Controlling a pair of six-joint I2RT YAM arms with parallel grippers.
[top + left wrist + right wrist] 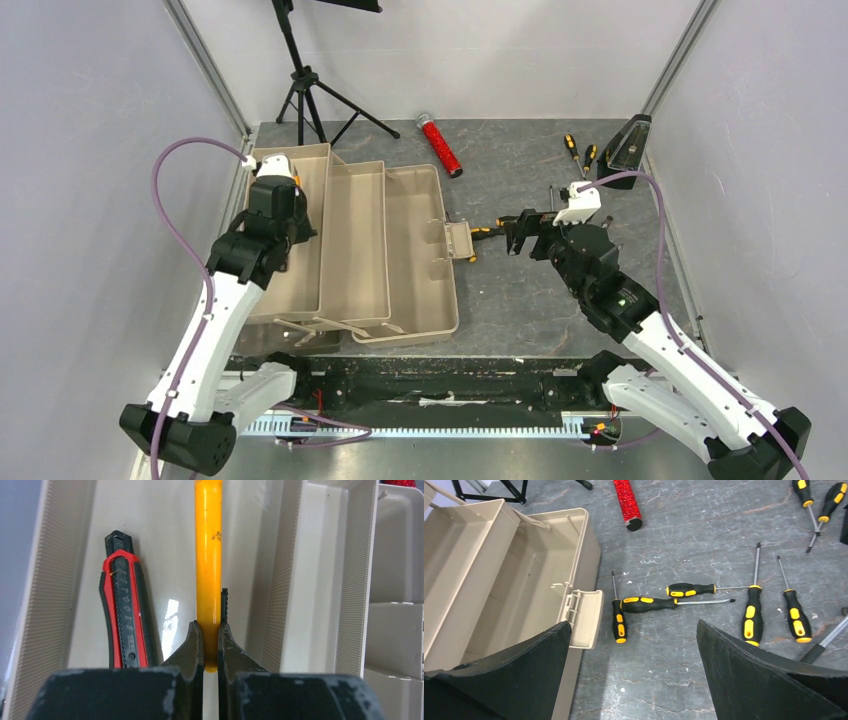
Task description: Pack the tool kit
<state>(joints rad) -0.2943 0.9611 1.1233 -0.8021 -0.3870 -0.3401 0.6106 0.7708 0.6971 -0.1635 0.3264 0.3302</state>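
Toolbox [410,270] matt plastic w/ ribbed walls, yellow handle [208,555] glossy, cylinder [440,146] glittery, tabletop [540,290] mottled.

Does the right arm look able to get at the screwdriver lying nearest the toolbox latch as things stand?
Probably yes. The right pincer is open and empty, aimed at that screwdriver, which lies bare on the table with nothing over it. Only the toolbox latch close beside it might crowd one finger.

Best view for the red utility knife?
Left wrist: the red utility knife lies nearly whole in a toolbox tray, beside the yellow handle the left gripper clamps. Top external and right wrist don't show it.
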